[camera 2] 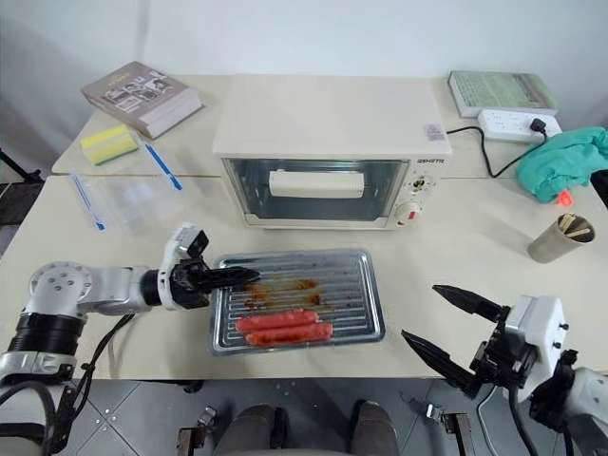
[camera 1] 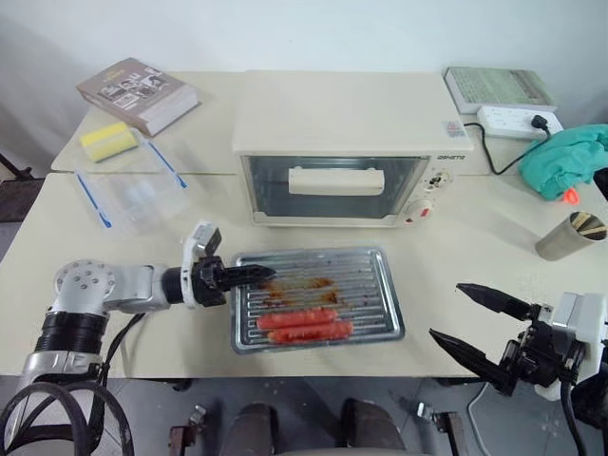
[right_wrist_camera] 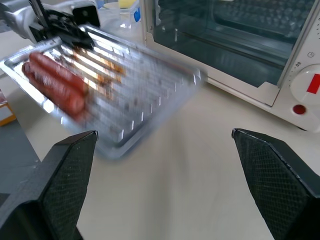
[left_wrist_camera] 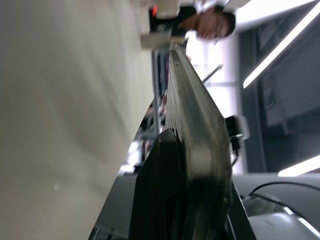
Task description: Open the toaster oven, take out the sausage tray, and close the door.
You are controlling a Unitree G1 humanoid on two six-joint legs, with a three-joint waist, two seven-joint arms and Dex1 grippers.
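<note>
Nearest me, my right gripper (camera 1: 472, 321) is hanging off the table's (camera 1: 475, 237) front right edge, its fingers spread wide and holding nothing. My left gripper (camera 1: 255, 275) is pinching the left rim of the sausage tray (camera 1: 318, 298), fingers pressed together on it. That tray is held up off the table near the front edge, just before the toaster oven (camera 1: 347, 152), whose door (camera 1: 334, 186) is standing closed at mid-table.

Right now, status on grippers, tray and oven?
Left gripper shut on shiny metal sausage tray; right gripper open, empty. Cream toaster oven's glass door closed. Nothing obstructing.
</note>
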